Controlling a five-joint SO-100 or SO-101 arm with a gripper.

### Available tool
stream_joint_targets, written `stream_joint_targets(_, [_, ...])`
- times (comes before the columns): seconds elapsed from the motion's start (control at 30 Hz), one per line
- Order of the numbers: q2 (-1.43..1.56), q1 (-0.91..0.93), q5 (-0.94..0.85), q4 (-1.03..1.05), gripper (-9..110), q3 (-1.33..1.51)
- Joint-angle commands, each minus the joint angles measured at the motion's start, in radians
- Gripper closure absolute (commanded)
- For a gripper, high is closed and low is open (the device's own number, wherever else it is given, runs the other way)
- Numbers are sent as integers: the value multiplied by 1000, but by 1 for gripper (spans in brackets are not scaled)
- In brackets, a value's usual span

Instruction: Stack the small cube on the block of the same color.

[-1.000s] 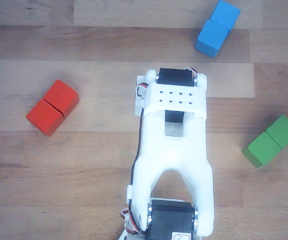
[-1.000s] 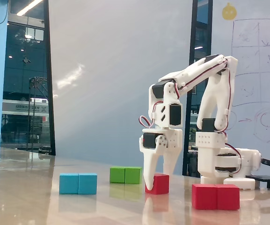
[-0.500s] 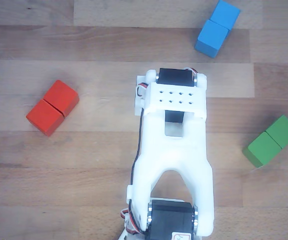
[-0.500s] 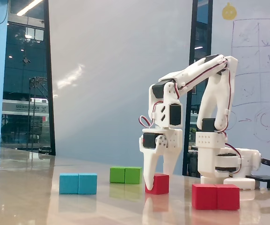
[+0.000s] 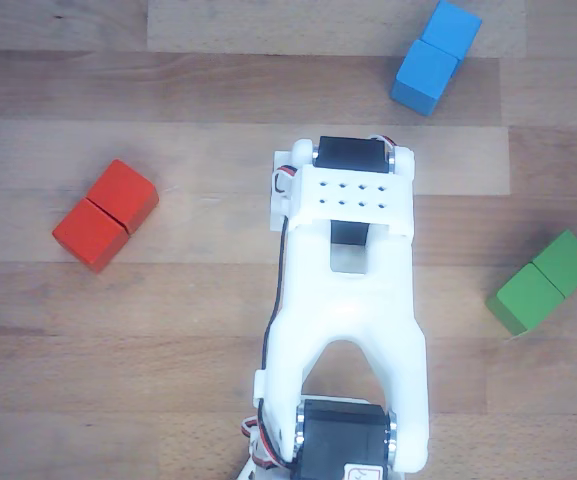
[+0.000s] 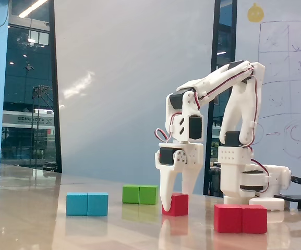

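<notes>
Small cube [image 6: 179, 204] on table betw. fingers [image 6: 166, 200], spread w/ gap; red block [image 6: 240, 218] nearby.

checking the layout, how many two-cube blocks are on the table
3. In the fixed view: the blue block at left, the green block behind it, the red block at right front. None seems hidden.

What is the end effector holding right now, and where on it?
The end effector straddles the small red cube on the table, fingers at its sides. Whether they are actually clamped on it cannot be told; the cube is not lifted.
</notes>
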Motion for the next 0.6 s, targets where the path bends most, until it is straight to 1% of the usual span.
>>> stream_joint_targets(0.0, [26, 9, -6, 5, 93, -104])
stream_joint_targets(0.4, [26, -5, -8, 6, 93, -322])
stream_joint_targets(0.57, [26, -92, -9, 29, 93, -408])
